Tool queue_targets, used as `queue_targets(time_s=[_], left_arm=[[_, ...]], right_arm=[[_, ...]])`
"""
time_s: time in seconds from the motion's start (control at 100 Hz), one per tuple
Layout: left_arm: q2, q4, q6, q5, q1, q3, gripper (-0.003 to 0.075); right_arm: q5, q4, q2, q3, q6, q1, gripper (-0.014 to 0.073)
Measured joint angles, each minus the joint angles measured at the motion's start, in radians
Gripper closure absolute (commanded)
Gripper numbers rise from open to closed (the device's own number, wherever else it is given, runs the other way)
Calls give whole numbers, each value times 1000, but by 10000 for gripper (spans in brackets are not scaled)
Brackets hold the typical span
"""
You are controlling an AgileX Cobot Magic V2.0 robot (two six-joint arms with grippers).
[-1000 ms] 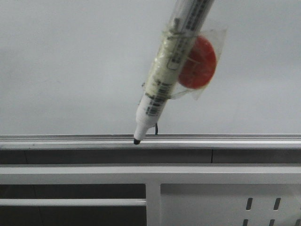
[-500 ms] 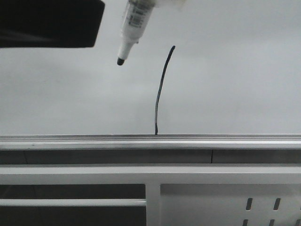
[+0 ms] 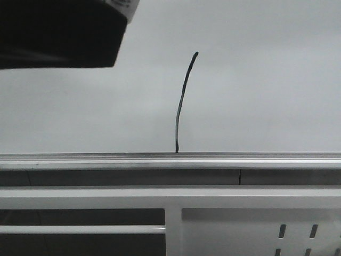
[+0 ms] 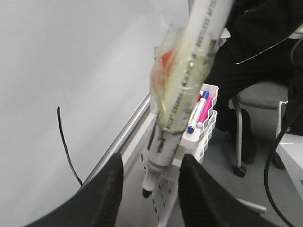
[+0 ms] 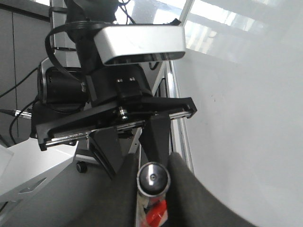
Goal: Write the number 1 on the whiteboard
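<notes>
The number 1 (image 3: pixel 182 104) is a thin black stroke on the whiteboard (image 3: pixel 266 80), rising from the silver rail (image 3: pixel 170 158) and leaning right at the top. It also shows in the left wrist view (image 4: pixel 65 144). My right gripper (image 5: pixel 152 182) is shut on the rear end of the white marker (image 4: pixel 182 101), which has a red disc (image 4: pixel 165 61) taped to it. The marker's black tip (image 4: pixel 147 191) hangs off the board, between the fingers of my open left gripper (image 4: pixel 150 189), without touching them. In the front view only a scrap of the marker (image 3: pixel 127 5) shows.
A black part of an arm (image 3: pixel 56 34) fills the front view's top left corner. A grey metal frame with slots (image 3: pixel 256 224) lies below the rail. A white caddy with coloured markers (image 4: pixel 203 118) and a chair (image 4: pixel 265 94) stand beside the board.
The marker has risen from the rail, up and to the left, almost out of the front view. The whole stroke now shows. A black arm part came into the top left corner.
</notes>
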Motion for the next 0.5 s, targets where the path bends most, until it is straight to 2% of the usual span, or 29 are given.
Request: queue_targets(time_s=[0.5], left_arm=[[27,2,0,6,0,-5,461]], right_arm=[[44,15,0,-2,0,-2,671]])
